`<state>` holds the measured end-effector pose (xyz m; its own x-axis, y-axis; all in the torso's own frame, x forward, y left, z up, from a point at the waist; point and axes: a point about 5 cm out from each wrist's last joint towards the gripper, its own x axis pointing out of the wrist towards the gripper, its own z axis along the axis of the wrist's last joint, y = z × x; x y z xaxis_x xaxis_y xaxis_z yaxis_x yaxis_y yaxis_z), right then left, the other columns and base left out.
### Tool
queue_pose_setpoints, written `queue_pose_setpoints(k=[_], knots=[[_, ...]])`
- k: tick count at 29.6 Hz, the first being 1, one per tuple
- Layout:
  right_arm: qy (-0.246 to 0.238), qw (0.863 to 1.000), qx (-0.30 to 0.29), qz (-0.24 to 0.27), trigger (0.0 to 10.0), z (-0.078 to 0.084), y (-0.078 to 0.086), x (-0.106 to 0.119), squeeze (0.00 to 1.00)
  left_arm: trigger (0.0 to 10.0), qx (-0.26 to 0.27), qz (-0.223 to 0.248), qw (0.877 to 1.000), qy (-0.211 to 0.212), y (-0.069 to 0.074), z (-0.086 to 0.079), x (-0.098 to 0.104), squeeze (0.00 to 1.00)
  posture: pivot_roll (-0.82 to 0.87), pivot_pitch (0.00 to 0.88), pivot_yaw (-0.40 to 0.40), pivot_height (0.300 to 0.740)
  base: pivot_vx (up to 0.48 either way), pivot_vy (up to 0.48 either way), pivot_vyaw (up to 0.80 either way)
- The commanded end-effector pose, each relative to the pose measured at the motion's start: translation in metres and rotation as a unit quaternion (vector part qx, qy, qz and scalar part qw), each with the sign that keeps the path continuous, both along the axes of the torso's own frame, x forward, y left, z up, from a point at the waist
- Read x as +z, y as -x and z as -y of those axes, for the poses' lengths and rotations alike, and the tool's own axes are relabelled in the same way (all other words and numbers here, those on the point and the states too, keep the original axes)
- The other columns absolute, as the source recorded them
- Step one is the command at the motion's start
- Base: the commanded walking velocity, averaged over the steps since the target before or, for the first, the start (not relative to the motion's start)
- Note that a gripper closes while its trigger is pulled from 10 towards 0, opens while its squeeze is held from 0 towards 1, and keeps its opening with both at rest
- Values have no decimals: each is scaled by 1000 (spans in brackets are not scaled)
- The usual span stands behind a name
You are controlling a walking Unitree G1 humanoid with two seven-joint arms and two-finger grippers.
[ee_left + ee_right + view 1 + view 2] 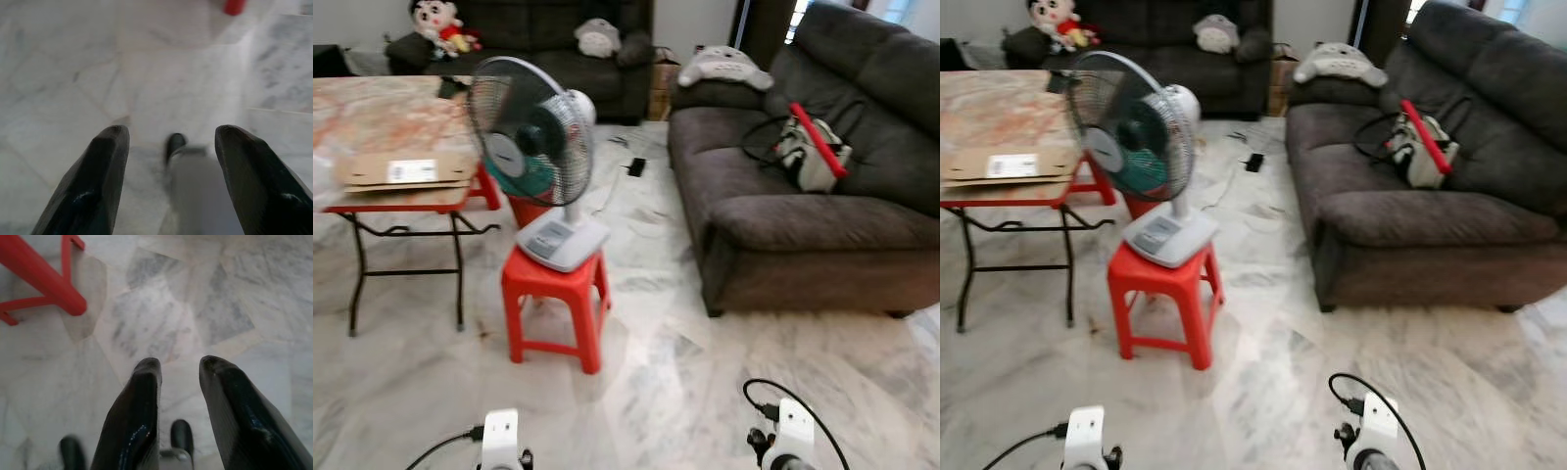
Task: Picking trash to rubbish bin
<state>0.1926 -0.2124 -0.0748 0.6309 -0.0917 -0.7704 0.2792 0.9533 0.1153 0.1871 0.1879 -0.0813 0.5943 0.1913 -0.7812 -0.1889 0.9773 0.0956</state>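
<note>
I can make out no rubbish bin and no clear piece of trash. A small black object [636, 166] lies on the marble floor far ahead, between the sofas. Both arms hang low, and their white wrists [499, 439] [793, 431] show at the bottom edge of the eye views. My left gripper [168, 134] is open, fingers wide apart over bare marble. My right gripper [180, 364] is also open, with a narrower gap and nothing in it, near a red stool leg [46, 281].
A white fan [533, 147] stands on a red stool [556, 299] just ahead, left of centre. A folding table [382, 117] carrying flat cardboard [406, 171] is at the left. A dark sofa [803, 215] with a bag [811, 152] fills the right. Marble floor [675, 392] lies between.
</note>
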Motion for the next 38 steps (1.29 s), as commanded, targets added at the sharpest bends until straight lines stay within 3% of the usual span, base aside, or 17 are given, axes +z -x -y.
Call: queue_pose_setpoints(k=[1, 38], knots=[[-15, 1000, -13, 12, 10000, -4, -5, 2, 0, 10000, 2, -3, 1000, -7, 0, -5, 0, 0, -120, 0, -83, 740, 0, 465, 0], [-21, 1000, -8, 18, 10000, -5, -7, 3, 0, 10000, 1, -7, 1000, -6, 2, -3, -1, 0, -118, 0, -86, 740, 0, 461, 0]])
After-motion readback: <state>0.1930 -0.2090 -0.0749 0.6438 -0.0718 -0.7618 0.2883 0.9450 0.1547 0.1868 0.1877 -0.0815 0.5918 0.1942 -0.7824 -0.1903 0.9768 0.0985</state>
